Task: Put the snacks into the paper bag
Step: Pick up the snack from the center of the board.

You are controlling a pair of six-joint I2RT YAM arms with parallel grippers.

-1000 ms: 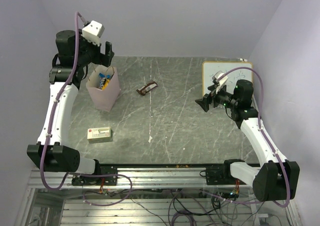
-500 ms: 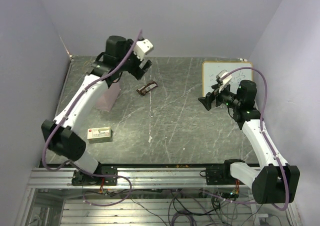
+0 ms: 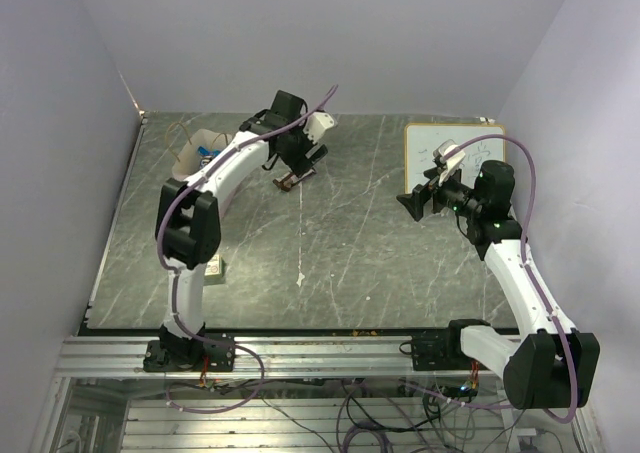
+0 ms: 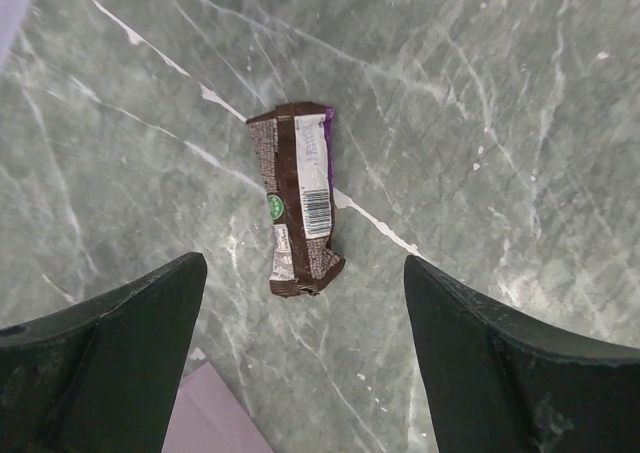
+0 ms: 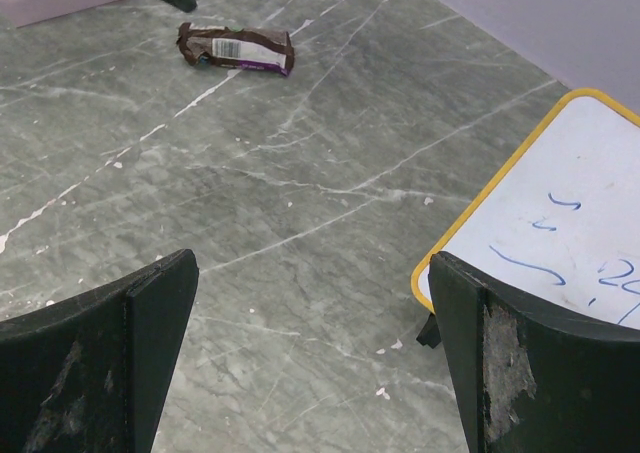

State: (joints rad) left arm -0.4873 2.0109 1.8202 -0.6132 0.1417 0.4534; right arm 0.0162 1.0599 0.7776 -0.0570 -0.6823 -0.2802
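One dark purple-brown candy bar (image 3: 292, 181) lies flat on the grey table. In the left wrist view the bar (image 4: 297, 198) sits just ahead of the open fingers. My left gripper (image 3: 303, 163) hovers over it, open and empty (image 4: 302, 268). The pale mauve paper bag (image 3: 192, 141) stands at the far left, partly behind my left arm, with blue and yellow snacks (image 3: 207, 154) inside. My right gripper (image 3: 412, 205) is open and empty (image 5: 312, 273), well right of the bar (image 5: 235, 46).
A white yellow-framed whiteboard (image 3: 455, 153) lies at the far right, close to my right gripper (image 5: 560, 233). A pale beige box (image 3: 216, 268) peeks out from under my left arm at the near left. A mauve corner (image 4: 215, 413) shows below the left fingers.
My left arm has swung from above the paper bag to the right and down over the candy bar. The right arm has barely moved.
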